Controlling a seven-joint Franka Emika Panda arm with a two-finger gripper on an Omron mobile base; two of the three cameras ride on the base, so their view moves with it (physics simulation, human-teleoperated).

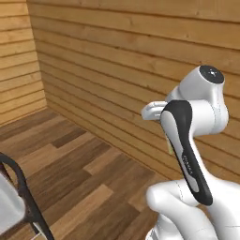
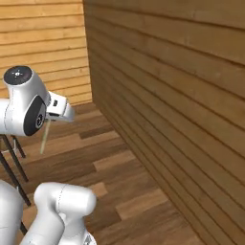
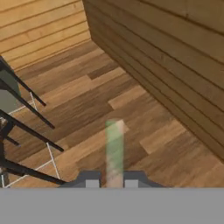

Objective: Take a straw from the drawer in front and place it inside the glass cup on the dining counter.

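The tool (image 3: pixel 112 183) pinches the straw (image 3: pixel 114 148) between its tips, hanging over the wooden floor (image 3: pixel 131 109) beside a chair (image 3: pixel 22 127), so the carry should stay smooth and level until the glass cup comes into sight.

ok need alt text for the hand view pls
A pale straw sticks out from between the gripper's two dark fingertips, pointing over a wood plank floor. A wooden wall runs along the right; black chair legs stand left.
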